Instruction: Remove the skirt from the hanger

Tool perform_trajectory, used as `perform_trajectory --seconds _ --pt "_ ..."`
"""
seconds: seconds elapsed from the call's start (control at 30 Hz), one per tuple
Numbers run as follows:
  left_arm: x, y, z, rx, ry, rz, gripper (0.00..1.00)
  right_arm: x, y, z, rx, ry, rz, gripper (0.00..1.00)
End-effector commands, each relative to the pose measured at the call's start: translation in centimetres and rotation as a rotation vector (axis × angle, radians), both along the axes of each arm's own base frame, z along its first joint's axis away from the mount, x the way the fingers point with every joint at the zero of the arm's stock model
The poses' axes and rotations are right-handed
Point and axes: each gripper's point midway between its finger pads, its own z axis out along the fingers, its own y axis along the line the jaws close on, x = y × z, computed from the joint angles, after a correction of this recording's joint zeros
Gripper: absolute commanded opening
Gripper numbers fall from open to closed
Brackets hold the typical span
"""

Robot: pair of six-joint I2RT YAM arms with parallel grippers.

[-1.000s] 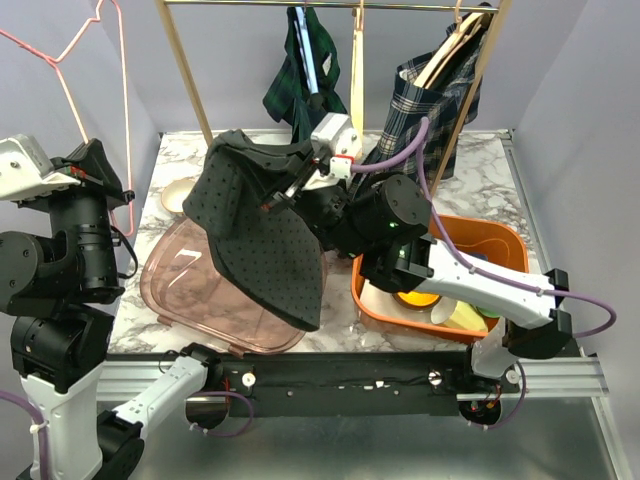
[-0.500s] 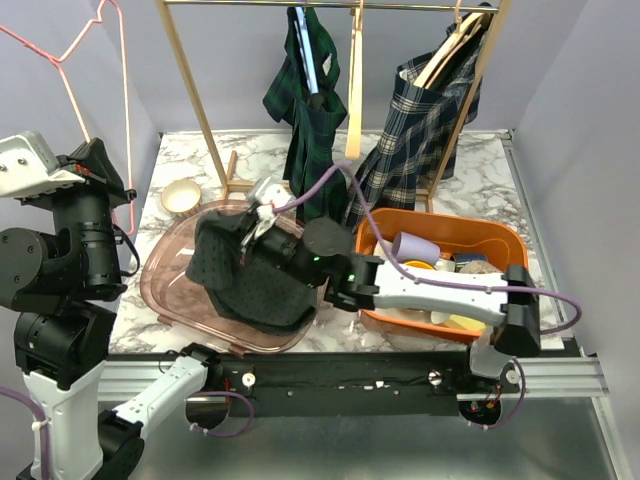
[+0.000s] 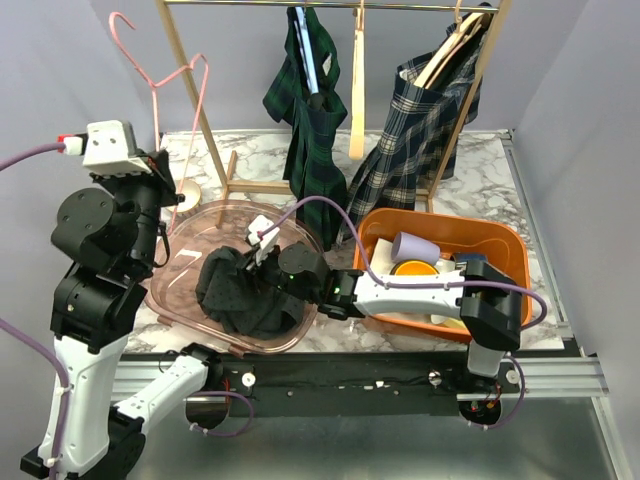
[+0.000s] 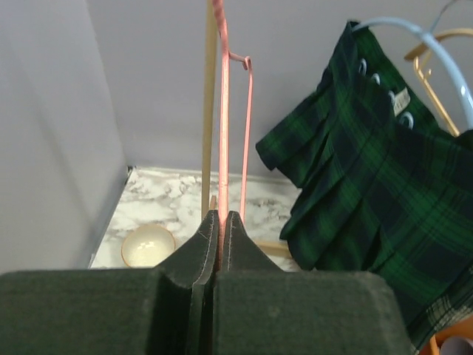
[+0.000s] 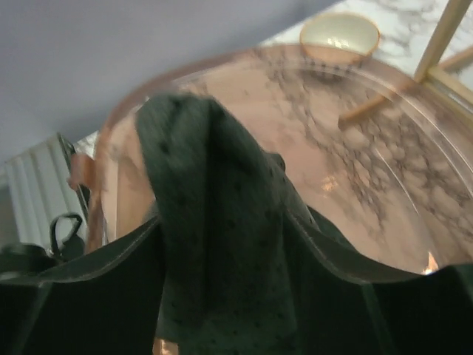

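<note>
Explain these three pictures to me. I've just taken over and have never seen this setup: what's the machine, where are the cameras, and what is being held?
These are two robot arms bolted at the near edge of a marble table. The wide picture looks down from above and behind them. The other two come from a camera on each wrist. The left gripper is shut on a bare pink hanger, held up in the air. The right gripper reaches into a clear pink tub, jaws apart, with a fold of the dark dotted skirt between them. The skirt lies bunched in the tub. Also on the table are an orange bin of small items, a small bowl and a wooden rack hung with plaid garments.
</note>
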Motion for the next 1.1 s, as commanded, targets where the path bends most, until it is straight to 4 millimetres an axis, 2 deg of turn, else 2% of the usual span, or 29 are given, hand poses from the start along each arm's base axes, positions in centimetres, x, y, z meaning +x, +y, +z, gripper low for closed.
perform_trajectory --seconds 0.0,0.03,0.07,0.13,0.17,0.27,0.3,0.37,0.4,0.47,0.5,0.53,0.6,0.67,0.73,0.8,0.93,1.07 --pt "-0.4 -2.3 -1.1 -0.002 0.053 -0.132 0.00 0.6 -2.6 0.7 -0.023 0.064 -0.093 0.80" --pt "-0.2 -2.6 -1.4 -0.002 0.065 -0.146 0.00 0.6 -3.3 1.3 -0.024 0.062 -0.110 0.83" --pt "0.0 -2.9 -1.8 -0.001 0.078 -0.156 0.00 0.5 -4.8 3.2 -0.011 0.060 -0.126 0.84" --pt "0.0 -3.3 -2.2 -0.003 0.096 -0.176 0.00 0.4 -6.5 4.4 -0.007 0.056 -0.154 0.89" --pt "0.3 -3.5 -2.3 0.005 0.109 -0.180 0.00 0.0 -8.0 6.7 0.024 0.051 -0.155 0.90" --pt "1.3 -3.8 -3.1 0.057 0.147 -0.181 0.00 -0.8 -10.2 8.8 0.062 0.066 -0.157 1.00" --pt "1.8 -3.6 -3.4 0.067 0.156 -0.165 0.00 -1.3 -11.3 10.9 0.108 0.060 -0.146 1.00" --pt "3.4 -3.2 -4.3 0.112 0.184 -0.114 0.00 -1.9 -12.2 12.0 0.131 0.074 -0.129 1.00" --pt "4.1 -2.9 -3.9 0.121 0.167 -0.087 0.00 -2.6 -13.0 13.5 0.162 0.073 -0.103 1.00" --pt "5.4 -3.0 -4.3 0.158 0.162 -0.073 0.00 -3.4 -13.6 14.3 0.175 0.088 -0.075 1.00" --pt "6.0 -3.1 -3.2 0.146 0.115 -0.065 0.00 -4.1 -13.7 14.8 0.186 0.089 -0.039 1.00" --pt "6.3 -3.1 -3.0 0.144 0.105 -0.059 0.00 -4.5 -14.2 15.7 0.209 0.087 -0.024 1.00" --pt "7.4 -3.7 -2.0 0.147 0.081 -0.069 0.00 -5.0 -14.8 14.9 0.189 0.114 -0.012 1.00" --pt "8.3 -4.4 -1.7 0.154 0.066 -0.087 0.00 -5.6 -15.5 15.5 0.213 0.118 0.006 1.00" --pt "8.9 -4.9 -1.1 0.153 0.038 -0.100 0.00 -5.9 -15.9 14.9 0.212 0.125 0.015 1.00" --pt "9.5 -5.1 -1.0 0.150 0.026 -0.099 0.00 -6.1 -16.5 15.3 0.234 0.118 0.017 1.00" --pt "9.8 -5.6 -0.9 0.151 0.018 -0.123 0.00 -5.9 -17.3 15.2 0.234 0.105 0.001 1.00" --pt "9.2 -5.6 0.7 0.162 -0.039 -0.135 0.00 -5.6 -17.6 15.6 0.237 0.086 -0.019 1.00"
